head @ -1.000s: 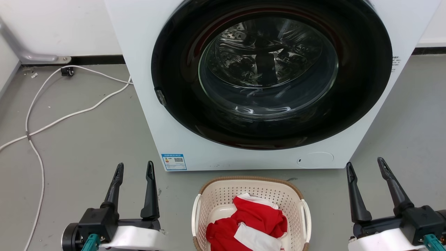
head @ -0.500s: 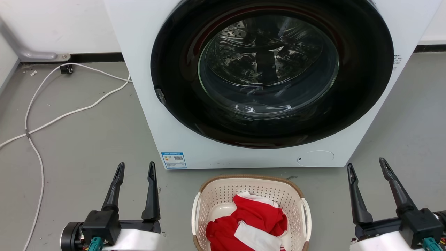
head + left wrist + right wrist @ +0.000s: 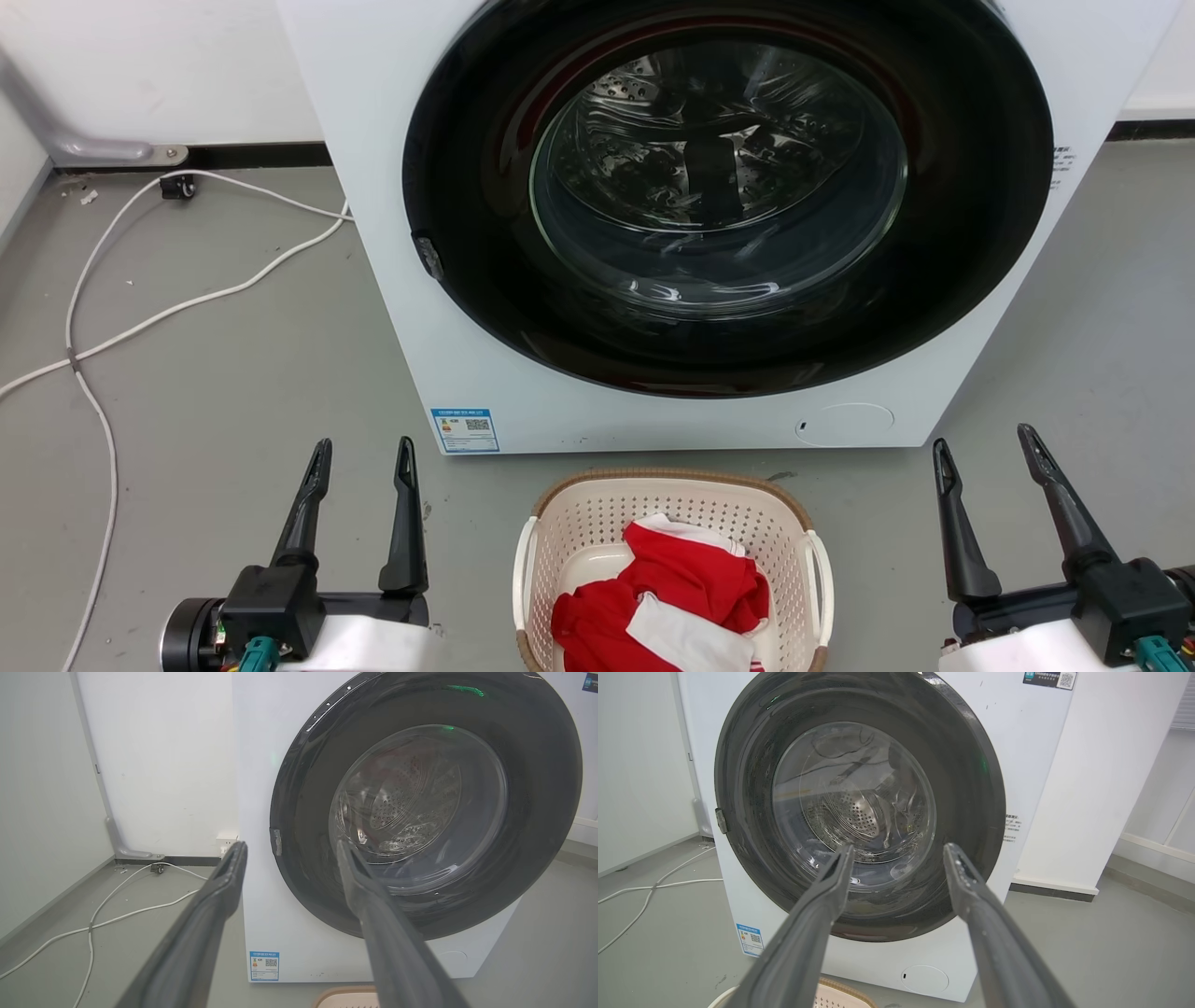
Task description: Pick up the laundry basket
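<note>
Straight ahead, washing machine [image 3: 373,233]: it is standing just behind the basket with its round door shut, and I am treating it as a wall to avoid bumping during the lift.
Floor [image 3: 233,373]: it is carrying everything, so I am working low over it.
Laundry basket [image 3: 672,478]: it is sitting on the floor between my two arms, holding red and white clothes [image 3: 672,579].
Left tool [image 3: 363,443]: its fingers are standing spread and empty, well to the left of the basket.
Right tool [image 3: 983,437]: its fingers are also standing spread and empty, well to the right of the basket.
Side handles [image 3: 521,579]: I am judging these the best grip, planning to bring both tools inward, one per handle, and to raise evenly so the load is not tipping.
White cable [image 3: 187,303]: it is lying far left, apart from my path.
</note>
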You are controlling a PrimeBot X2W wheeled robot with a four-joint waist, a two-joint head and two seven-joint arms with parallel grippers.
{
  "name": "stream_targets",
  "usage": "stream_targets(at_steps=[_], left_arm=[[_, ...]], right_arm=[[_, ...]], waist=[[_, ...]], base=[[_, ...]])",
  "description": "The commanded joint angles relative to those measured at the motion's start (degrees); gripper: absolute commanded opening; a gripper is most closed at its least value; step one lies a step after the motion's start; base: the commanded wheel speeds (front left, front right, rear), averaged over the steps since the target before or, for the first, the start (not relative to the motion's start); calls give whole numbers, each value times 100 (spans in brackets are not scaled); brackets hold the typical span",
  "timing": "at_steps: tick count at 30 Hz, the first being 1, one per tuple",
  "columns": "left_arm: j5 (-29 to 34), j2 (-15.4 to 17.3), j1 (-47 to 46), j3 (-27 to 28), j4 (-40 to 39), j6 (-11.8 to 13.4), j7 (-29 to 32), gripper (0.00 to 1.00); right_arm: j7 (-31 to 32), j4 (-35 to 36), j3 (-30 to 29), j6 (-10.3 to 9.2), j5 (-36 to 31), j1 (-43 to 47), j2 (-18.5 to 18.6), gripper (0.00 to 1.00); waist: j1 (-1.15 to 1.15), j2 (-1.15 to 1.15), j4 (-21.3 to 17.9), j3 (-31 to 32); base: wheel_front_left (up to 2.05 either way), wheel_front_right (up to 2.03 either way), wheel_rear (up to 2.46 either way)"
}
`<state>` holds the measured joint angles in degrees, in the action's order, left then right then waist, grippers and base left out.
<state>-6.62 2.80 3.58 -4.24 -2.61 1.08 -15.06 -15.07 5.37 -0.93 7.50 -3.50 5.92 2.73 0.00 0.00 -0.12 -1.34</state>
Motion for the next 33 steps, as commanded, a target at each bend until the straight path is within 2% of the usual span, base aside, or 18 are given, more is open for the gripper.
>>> stream_targets(at_steps=[1, 14, 20, 33], left_arm=[[46, 15, 56, 8, 6, 29, -18, 100], [-13, 14, -78, -21, 56, 31, -18, 100], [80, 13, -434, -41, 240, -45, -17, 100], [185, 13, -1835, -66, 1876, -354, -17, 100]], right_arm=[[-16, -11, -9, -2, 19, 31, 27, 100], [-16, -64, 0, -2, 11, -64, 27, 100], [-15, -196, 23, -2, -77, -401, 26, 100], [-15, -1845, 254, -3, -452, -1717, 23, 100]], waist=[[0, 0, -2, 7], [0, 0, -11, -32], [0, 0, -33, -289], [0, 0, -178, -1551]], base=[[0, 0, 0], [0, 0, 0], [0, 0, 0], [0, 0, 0]])
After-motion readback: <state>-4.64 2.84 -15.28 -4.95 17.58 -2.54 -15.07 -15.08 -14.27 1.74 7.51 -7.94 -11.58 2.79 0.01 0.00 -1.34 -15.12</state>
